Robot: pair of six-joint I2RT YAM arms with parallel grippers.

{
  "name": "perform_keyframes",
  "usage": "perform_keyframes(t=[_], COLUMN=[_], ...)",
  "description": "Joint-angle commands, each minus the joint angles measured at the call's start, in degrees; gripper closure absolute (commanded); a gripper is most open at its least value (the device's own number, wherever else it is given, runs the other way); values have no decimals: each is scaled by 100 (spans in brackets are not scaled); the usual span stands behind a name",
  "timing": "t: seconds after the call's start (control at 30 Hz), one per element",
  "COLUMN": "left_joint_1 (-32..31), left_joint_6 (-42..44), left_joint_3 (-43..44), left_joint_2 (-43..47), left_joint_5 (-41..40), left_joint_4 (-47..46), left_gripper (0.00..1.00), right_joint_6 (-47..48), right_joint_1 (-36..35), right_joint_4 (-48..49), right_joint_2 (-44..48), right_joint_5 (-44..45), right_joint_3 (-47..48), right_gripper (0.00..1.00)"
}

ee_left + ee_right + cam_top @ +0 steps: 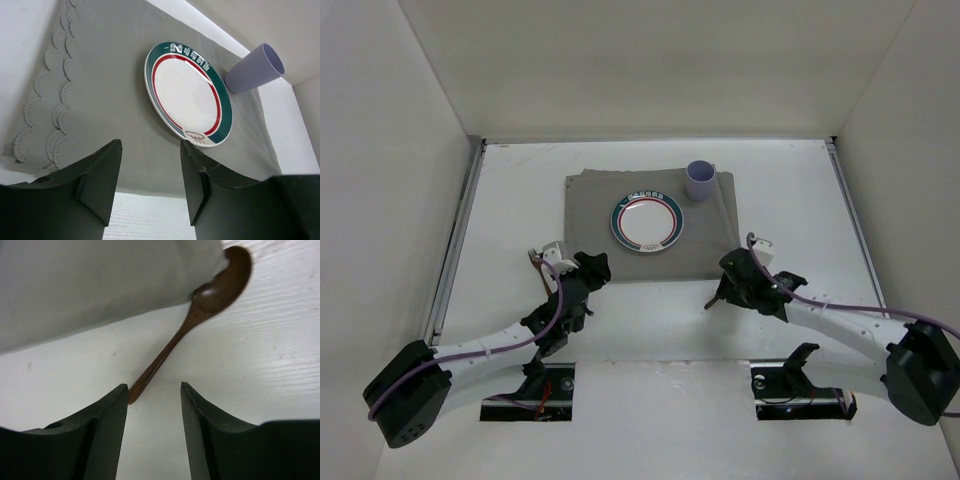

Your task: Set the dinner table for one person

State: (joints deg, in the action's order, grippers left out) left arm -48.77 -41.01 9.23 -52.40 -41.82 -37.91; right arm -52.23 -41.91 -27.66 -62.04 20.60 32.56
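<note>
The large matte white counter (pixel 520 190) fills the floor of the scene, with thin metal rails (pixel 460 240) along its left and right edges. A grey cloth placemat (pixel 595 210) with a scalloped left edge lies at the far centre.

On the placemat sits a round white plate (pixel 187 92) with a green rim and a red ring. White characters run along the far part of the green rim and a small emblem marks the near part; neither is legible. A lilac plastic cup (pixel 254 68) stands upright just beside the plate, far right.

Bare counter lies right of the placemat.

The left arm's fingers (pixel 112 165) are spread wide over the placemat's near edge, holding nothing. The right arm's fingers (pixel 120 405) are also parted and empty. A brown wooden spoon (pixel 200 310) lies on the counter, its bowl at the placemat's edge and its handle end just beside one finger.
</note>
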Motion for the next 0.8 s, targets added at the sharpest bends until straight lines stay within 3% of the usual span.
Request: perform_keyframes(t=[0.0,0.27,0.57,0.67,0.77], left_joint_1=[-40,39,13,4,22], left_joint_6=[-47,67,49,58,41], left_joint_3=[114,61,-27,-27,-27], left_joint_2=[63,317,661,705,705], left_joint_5=[-45,-37,-89,-107,-107], left_joint_4=[-226,-191,-15,12,38], left_gripper=[52,53,52,52,52], right_joint_6=[-323,-68,-401,-552,-412], right_joint_1=[126,504,399,311,302], right_joint_4=[49,709,-54,-240,-284], right_joint_2=[-298,-1222,-1284,-1126,-1073], right_joint_5=[313,164,243,269,199], right_joint_3=[251,409,559,428,436], right_gripper=[46,49,82,83,72])
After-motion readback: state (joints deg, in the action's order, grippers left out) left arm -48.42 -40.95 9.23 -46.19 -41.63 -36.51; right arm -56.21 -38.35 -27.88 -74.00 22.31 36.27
